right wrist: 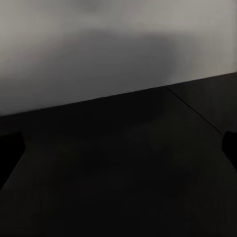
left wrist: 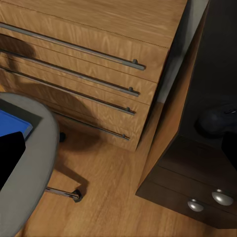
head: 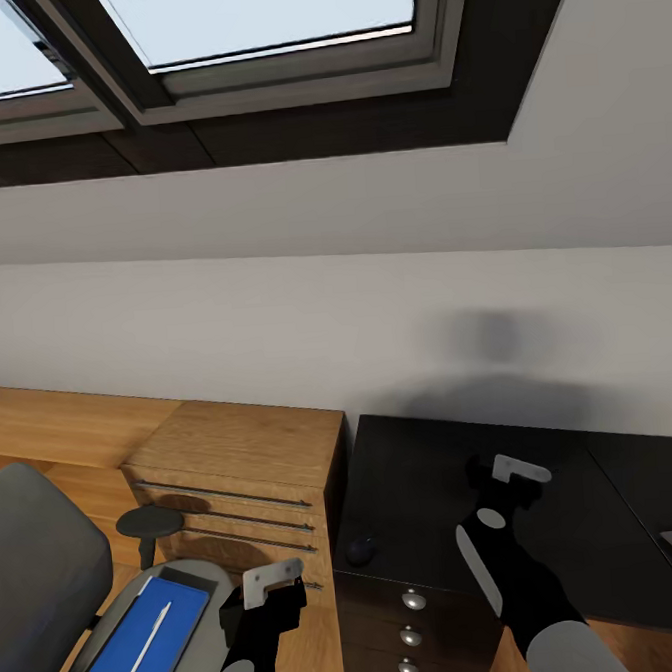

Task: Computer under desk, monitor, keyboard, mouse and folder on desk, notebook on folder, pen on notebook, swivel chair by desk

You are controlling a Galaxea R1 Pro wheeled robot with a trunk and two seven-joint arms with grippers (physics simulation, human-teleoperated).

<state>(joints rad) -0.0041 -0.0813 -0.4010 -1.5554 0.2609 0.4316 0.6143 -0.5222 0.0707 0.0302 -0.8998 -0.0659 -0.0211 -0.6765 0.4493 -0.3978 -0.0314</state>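
Now | mouse [head: 361, 549] near desk [head: 549, 522] front-left edge | desk middle bare | both claws' state: cannot tell

Daylight enters from skylight [head: 254, 21] overhead; pale wall [head: 375, 313] evenly lit, soft blurred shadow at right above black desk [head: 436, 469]. Right wrist view dim, low contrast. Renders sharp, no glare.

Both arms reach forward, black with pale grey patches. The left pincer [head: 266, 593] sits low and the right pincer [head: 506, 476] is raised higher and further ahead. Neither holds anything, and whether their jaws are parted cannot be told.
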